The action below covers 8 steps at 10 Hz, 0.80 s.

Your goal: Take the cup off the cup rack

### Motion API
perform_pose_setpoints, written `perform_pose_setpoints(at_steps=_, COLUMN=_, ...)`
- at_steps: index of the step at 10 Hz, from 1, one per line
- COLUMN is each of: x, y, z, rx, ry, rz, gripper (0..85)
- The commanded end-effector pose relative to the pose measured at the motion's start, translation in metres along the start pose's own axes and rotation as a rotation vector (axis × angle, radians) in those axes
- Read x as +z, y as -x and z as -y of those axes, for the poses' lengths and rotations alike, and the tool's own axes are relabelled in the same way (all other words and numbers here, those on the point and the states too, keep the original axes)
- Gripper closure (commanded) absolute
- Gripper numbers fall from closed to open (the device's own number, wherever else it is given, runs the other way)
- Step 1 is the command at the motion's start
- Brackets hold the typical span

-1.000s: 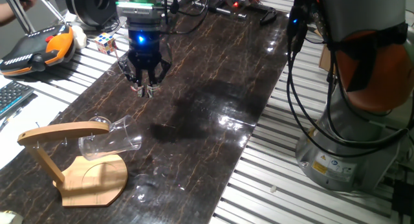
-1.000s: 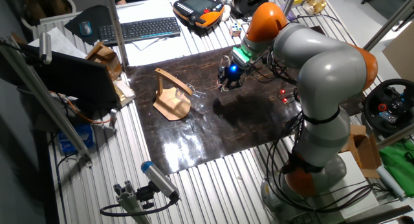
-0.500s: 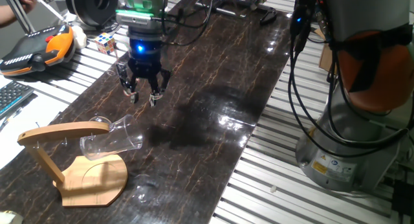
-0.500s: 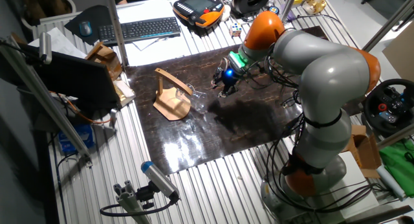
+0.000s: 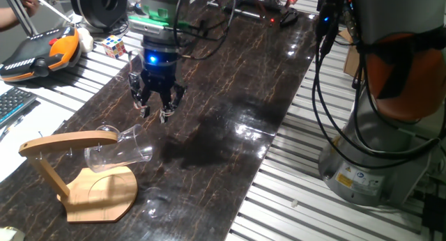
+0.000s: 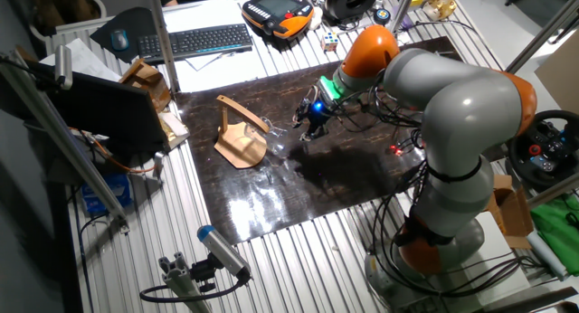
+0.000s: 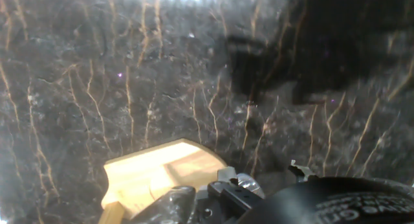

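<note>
hand view shows rack base, part of cup

from where i stand the claw [image 5: 155, 107] hangs above the dark marbled counter [image 5: 230, 81], its fingers spread apart and gripping nothing, well short of the cup rack [image 5: 77, 175]. the cup [image 5: 118, 149] hangs tilted on the rack's curved top arm, base toward the arm, mouth pointing out toward the open counter. in the other fixed view the claw [image 6: 310, 125] sits just to the side of the rack [image 6: 239, 137], and the cup [image 6: 276, 132] shows only as a faint glint between them.

the hand camera looks down along the fingers and catches a corner of the pale wooden rack base [image 7: 162, 175], and part of the glass itself is something i can pick out there.

risks as i judge them: clear glass is hard to locate, so the fingers could close off-centre and pinch only the rim. a pull straight up rather than along the arm could drag the light rack with it or tip it over. smooth glass may slip from the pads once free and drop on the counter. coming in low, a finger could knock the slanted post first.
</note>
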State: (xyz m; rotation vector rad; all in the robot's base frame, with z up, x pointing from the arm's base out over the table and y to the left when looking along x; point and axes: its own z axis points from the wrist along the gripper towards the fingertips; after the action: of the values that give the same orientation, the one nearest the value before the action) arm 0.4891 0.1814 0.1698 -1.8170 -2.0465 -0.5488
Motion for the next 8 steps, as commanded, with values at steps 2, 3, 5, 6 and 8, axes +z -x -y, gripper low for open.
perform_pose_setpoints(at_steps=2, x=0.004, y=0.001, z=-0.003, rx=-0.006, ry=0.009, rz=0.007, gripper=41.3)
perform_pose_setpoints(at_steps=3, x=0.006, y=0.002, z=-0.004, rx=-0.017, ry=0.01, rz=0.024, gripper=42.0)
perform_pose_setpoints(at_steps=5, x=0.006, y=0.003, z=-0.008, rx=0.0, ry=0.024, rz=0.028, gripper=42.3)
perform_pose_setpoints(at_steps=6, x=0.005, y=0.003, z=-0.01, rx=0.01, ry=0.026, rz=0.027, gripper=42.7)
perform_pose_setpoints(at_steps=8, x=0.007, y=0.004, z=-0.011, rx=0.012, ry=0.031, rz=0.023, gripper=41.7)
